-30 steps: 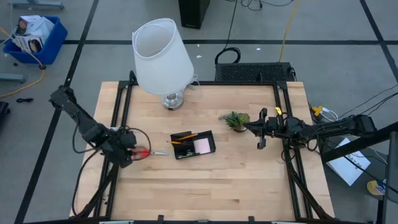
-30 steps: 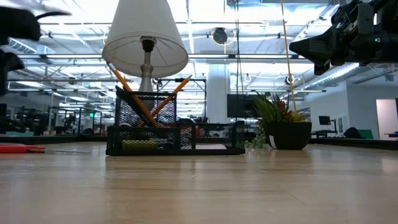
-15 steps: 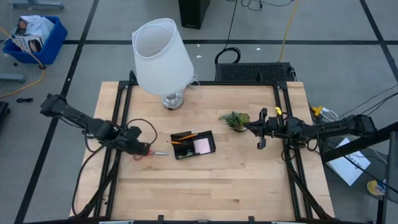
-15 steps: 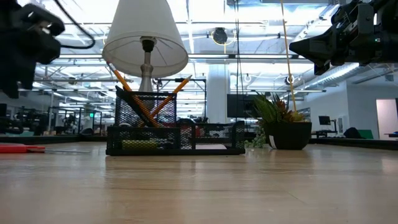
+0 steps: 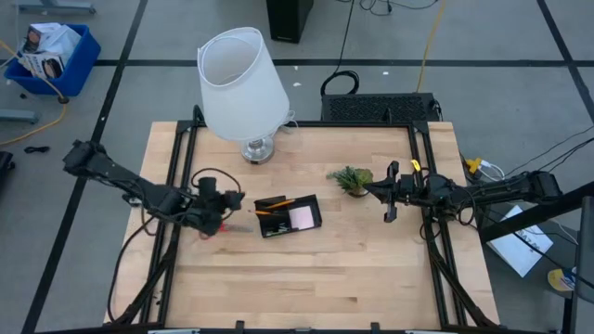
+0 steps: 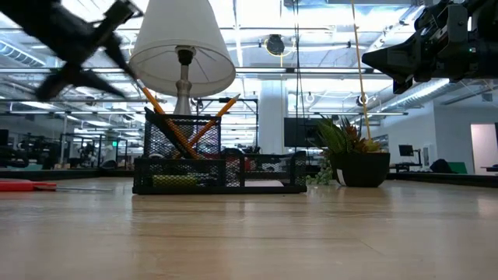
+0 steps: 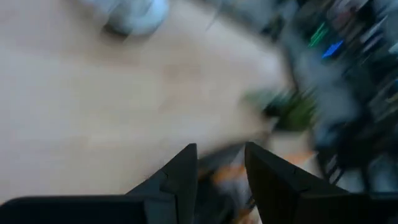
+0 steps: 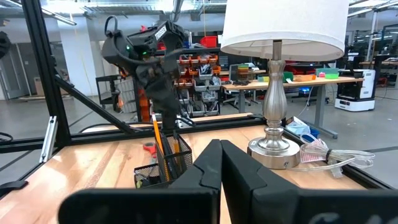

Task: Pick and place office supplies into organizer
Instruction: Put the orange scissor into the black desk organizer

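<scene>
Pale wooden planks form the table (image 5: pixel 306 269), where a black wire-mesh organizer (image 5: pixel 289 215) sits near the middle, its long side running left to right. Two orange-yellow pencils (image 6: pixel 159 113) lean crossed in its tall cup, and one pink sticky-note pad (image 5: pixel 301 218) lies flat inside. Red-handled scissors (image 6: pixel 23 185) lie on the wood just left of it, blades toward the organizer. Above them hovers the left gripper (image 5: pixel 218 206), fingers partly apart and empty. By the small plant (image 5: pixel 351 179), the right gripper (image 5: pixel 391 196) is closed, empty.
</scene>
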Controlling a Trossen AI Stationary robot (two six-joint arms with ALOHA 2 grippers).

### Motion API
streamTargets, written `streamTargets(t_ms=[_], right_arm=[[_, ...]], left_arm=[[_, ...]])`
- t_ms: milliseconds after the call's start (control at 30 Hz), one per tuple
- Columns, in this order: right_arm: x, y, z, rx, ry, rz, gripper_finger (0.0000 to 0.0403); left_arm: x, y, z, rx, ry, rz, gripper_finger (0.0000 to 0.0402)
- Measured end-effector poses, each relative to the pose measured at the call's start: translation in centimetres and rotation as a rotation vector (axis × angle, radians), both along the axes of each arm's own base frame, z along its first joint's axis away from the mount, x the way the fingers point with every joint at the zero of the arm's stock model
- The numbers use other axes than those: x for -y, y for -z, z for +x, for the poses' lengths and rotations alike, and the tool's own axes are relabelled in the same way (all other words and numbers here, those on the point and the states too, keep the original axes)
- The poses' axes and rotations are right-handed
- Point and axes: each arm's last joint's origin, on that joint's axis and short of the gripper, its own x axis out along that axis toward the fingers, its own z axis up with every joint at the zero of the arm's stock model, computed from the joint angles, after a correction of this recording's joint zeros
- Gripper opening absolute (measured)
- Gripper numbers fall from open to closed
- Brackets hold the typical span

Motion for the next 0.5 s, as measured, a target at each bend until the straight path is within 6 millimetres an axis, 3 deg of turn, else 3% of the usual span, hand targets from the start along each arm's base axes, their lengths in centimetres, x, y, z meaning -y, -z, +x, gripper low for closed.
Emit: streamTargets(t_ms=[100, 200, 500], right_arm=[[0.0, 0.0, 0.0, 0.0, 0.0, 0.0, 0.0], [0.0, 0.0, 0.0, -0.001, 0.0, 0.0, 0.0], [0.0, 0.0, 0.0, 0.0, 0.0, 0.0, 0.0]], left_arm=[[0.3, 0.1, 2.1, 0.111, -0.085, 0.132, 0.0136], [0.2, 0.1, 4.0, 0.214, -0.151, 0.154, 0.0136], [0.4, -0.6, 8.6, 0.42, -0.064, 0.194, 0.0136]])
